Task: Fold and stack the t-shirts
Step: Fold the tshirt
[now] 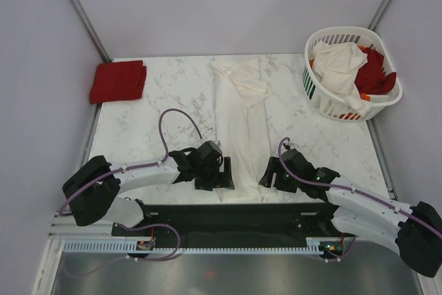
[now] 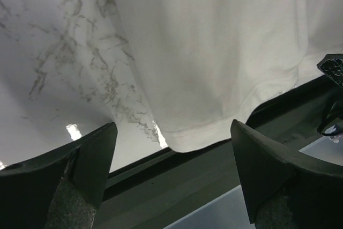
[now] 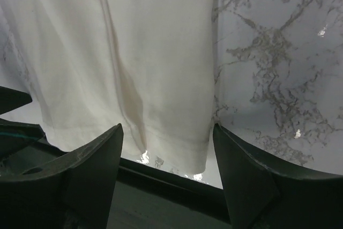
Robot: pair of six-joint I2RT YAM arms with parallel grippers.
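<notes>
Top external view: a marble table (image 1: pixel 152 112) filled the middle of the frame. Down its centre lay a cream t-shirt (image 1: pixel 242 129), drawn into a long narrow strip that ran from the upper middle of the frame to the table's near edge at the lower middle. Its upper end was bunched and creased; the lower part lay flatter.

At the upper right stood a white slatted laundry basket (image 1: pixel 319 98), set on the table's far right corner. A crumpled cream cloth (image 1: pixel 338 63) was heaped in it, with a red cloth (image 1: pixel 376 70) beside it toward the right rim. At the upper left, well apart from the strip, a red t-shirt (image 1: pixel 117 81) lay folded into a neat square on the table's far left corner.

A black strip (image 1: pixel 242 215) ran along the near edge of the table, just below the cream shirt's hem.

In the left wrist view, the left gripper (image 2: pixel 172 130) had its fingers spread wide, holding nothing, with the shirt's lower left hem corner between and beyond them. In the right wrist view, the right gripper (image 3: pixel 168 127) was likewise spread apart and empty, with the hem's lower right corner showing between its fingers. From above, the two grippers sat at either side of the strip's near end.
</notes>
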